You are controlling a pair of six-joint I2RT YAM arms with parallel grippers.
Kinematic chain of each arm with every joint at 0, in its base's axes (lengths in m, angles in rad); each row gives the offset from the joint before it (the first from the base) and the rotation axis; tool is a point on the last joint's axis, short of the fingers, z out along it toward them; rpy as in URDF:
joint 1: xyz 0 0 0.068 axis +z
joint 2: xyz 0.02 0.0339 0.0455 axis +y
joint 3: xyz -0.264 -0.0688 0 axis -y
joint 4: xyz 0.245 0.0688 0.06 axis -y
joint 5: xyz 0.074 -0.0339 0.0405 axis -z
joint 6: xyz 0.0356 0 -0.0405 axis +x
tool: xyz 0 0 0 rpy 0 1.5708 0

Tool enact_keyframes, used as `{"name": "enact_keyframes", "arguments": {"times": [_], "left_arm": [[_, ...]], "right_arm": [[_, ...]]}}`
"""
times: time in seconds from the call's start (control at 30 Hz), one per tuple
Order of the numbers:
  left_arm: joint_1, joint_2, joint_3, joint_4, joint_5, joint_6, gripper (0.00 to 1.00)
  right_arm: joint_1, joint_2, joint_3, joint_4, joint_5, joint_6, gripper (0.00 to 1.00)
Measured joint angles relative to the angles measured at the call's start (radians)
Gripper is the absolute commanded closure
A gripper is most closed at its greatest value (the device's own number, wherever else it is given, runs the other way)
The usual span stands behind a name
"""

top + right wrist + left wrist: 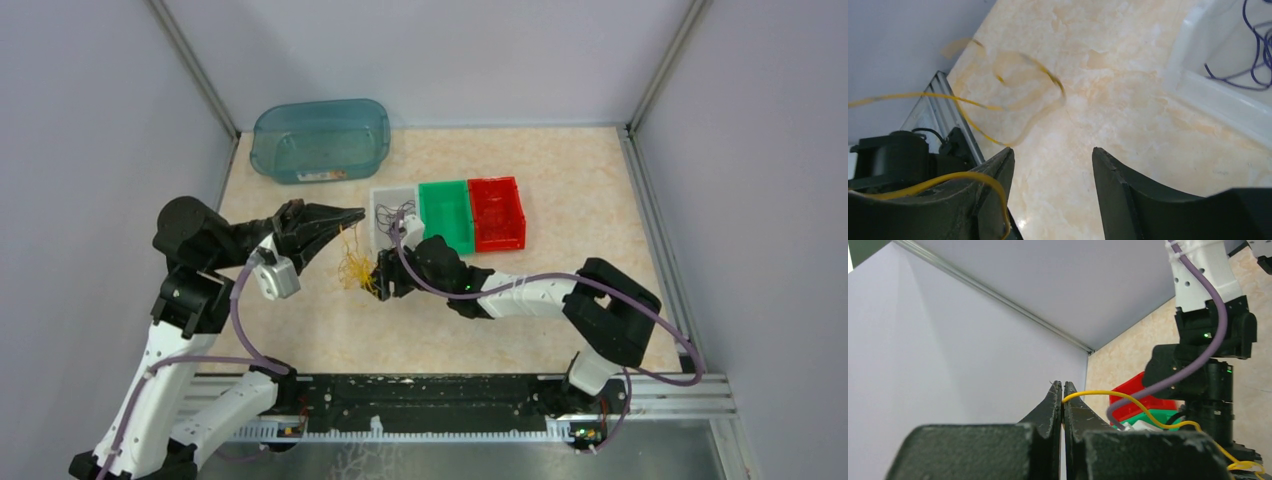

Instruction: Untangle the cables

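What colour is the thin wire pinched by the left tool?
The wire in the left tool is yellow; the left wrist view shows it best.

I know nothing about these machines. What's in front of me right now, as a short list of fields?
Left gripper: shut on the yellow cable
Yellow cable: runs from those jaws toward the right gripper, ending in a curly clump
Right gripper: open, nothing between the jaws, a yellow strand draped over one finger
Purple cable: lying in the white tray
Green tray, red tray: in a row to the right of the white tray
Teal bin: back left of the table
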Motion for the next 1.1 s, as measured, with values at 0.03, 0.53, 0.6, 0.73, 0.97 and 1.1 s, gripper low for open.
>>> {"name": "enact_keyframes", "arguments": {"times": [0.03,0.53,0.6,0.73,0.97,1.1], "left_arm": [[0.000,0.003,0.008,0.005,0.000,-0.005,1.00],[-0.002,0.071,0.225,0.077,-0.019,-0.065,1.00],[-0.002,0.087,0.266,0.084,-0.031,-0.061,1.00],[-0.002,0.095,0.295,0.081,-0.039,-0.045,1.00],[-0.002,0.042,0.214,0.018,-0.038,-0.008,1.00],[-0.002,0.006,0.153,-0.014,-0.037,0.010,1.00]], "right_arm": [[0.000,0.000,-0.016,0.011,0.007,0.006,0.44],[0.000,0.077,-0.187,0.064,0.090,0.040,0.62],[0.000,0.077,-0.214,0.073,0.106,0.039,0.62],[0.000,0.057,-0.273,0.098,0.128,0.041,0.44],[0.000,-0.237,-0.288,-0.035,0.138,-0.019,0.30],[0.000,-0.431,-0.207,-0.119,0.139,-0.087,0.30]]}}
